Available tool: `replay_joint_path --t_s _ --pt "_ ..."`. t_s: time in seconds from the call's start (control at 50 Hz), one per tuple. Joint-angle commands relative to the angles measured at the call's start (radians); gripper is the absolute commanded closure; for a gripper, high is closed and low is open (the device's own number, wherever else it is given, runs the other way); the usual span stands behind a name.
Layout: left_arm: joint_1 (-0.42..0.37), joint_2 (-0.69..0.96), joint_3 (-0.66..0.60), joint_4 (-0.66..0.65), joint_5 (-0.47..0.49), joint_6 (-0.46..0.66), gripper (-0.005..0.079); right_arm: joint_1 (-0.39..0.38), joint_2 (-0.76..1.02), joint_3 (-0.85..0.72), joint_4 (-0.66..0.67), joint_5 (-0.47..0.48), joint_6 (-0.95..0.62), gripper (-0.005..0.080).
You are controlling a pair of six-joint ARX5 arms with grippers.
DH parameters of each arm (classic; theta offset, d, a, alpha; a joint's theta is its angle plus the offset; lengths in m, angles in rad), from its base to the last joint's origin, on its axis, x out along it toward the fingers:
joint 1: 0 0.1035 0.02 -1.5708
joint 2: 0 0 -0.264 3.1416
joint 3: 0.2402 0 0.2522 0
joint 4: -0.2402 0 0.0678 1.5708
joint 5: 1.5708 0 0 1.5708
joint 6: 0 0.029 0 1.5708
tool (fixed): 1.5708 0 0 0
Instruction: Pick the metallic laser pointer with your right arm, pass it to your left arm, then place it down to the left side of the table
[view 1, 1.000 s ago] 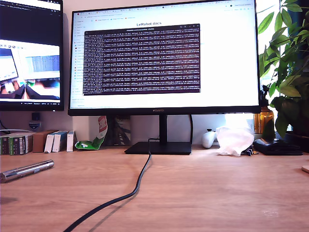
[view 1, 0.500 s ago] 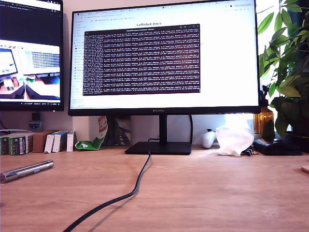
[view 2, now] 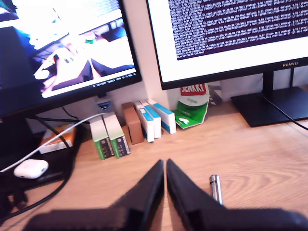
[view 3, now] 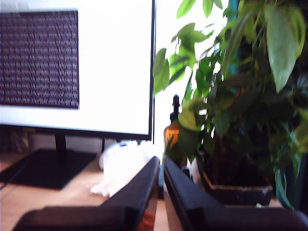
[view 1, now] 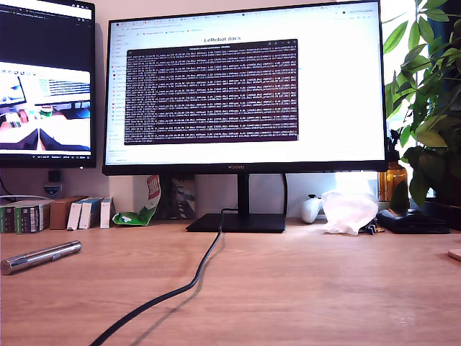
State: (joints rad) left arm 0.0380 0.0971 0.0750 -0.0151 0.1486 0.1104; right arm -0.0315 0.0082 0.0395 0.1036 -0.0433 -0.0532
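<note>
Above table, 1st gripper: my first gripper [view 2: 165, 166] hangs over the wood w/ jaws almost together, only a thin slit between tips, nothing held.
Pointer vs 1st gripper: metallic laser pointer [view 2: 215, 188] lies flat on the table [view 2: 250, 154], near the jaw tips but apart, off to one side.
Pointer, ext. view: metallic laser pointer [view 1: 40, 256] sits at the exterior view's left, near table edge, well apart from the black cable [view 1: 189, 282].
2nd gripper: my second gripper [view 3: 161, 166] jaws nearly shut, narrow gap, empty.
Beyond 2nd gripper: white crumpled bag [view 3: 120, 166], amber bottle [view 3: 173, 132], potted plant [view 3: 236, 96].
Backdrop: big monitor [view 1: 245, 86] w/ terminal text; small boxes [view 2: 130, 127] along wall behind 1st gripper.
Arms in ext. view: neither shows.
</note>
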Motion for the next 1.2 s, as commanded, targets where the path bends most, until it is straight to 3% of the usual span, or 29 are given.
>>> replay_joint_path --t_s 0.0,0.08,0.32,0.56,0.86,1.02,1.18 --pt "0.010 -0.050 -0.021 -0.032 0.002 -0.007 0.0761 -0.002 -0.007 -0.034 0.001 -0.003 0.001 0.0762" --pt "0.016 -0.117 -0.021 -0.098 0.002 -0.026 0.0761 -0.002 -0.007 -0.034 -0.002 -0.003 0.002 0.0762" --pt "0.021 -0.109 -0.053 -0.150 -0.003 -0.069 0.0761 -0.006 -0.007 -0.034 -0.078 -0.003 -0.006 0.0762" --pt "0.021 -0.109 -0.095 -0.203 -0.152 -0.229 0.0761 -0.011 -0.007 -0.034 -0.165 0.019 0.004 0.0762" --pt "0.018 -0.085 -0.095 -0.206 -0.130 -0.270 0.0761 -0.011 -0.007 -0.034 -0.267 0.026 0.019 0.0762" --pt "0.018 -0.070 -0.095 -0.206 -0.130 -0.269 0.0761 -0.011 -0.006 -0.034 -0.273 0.026 0.111 0.0762" --pt "0.018 -0.071 -0.095 -0.201 -0.130 -0.268 0.0761 -0.010 -0.006 -0.034 -0.269 0.028 0.105 0.0762"
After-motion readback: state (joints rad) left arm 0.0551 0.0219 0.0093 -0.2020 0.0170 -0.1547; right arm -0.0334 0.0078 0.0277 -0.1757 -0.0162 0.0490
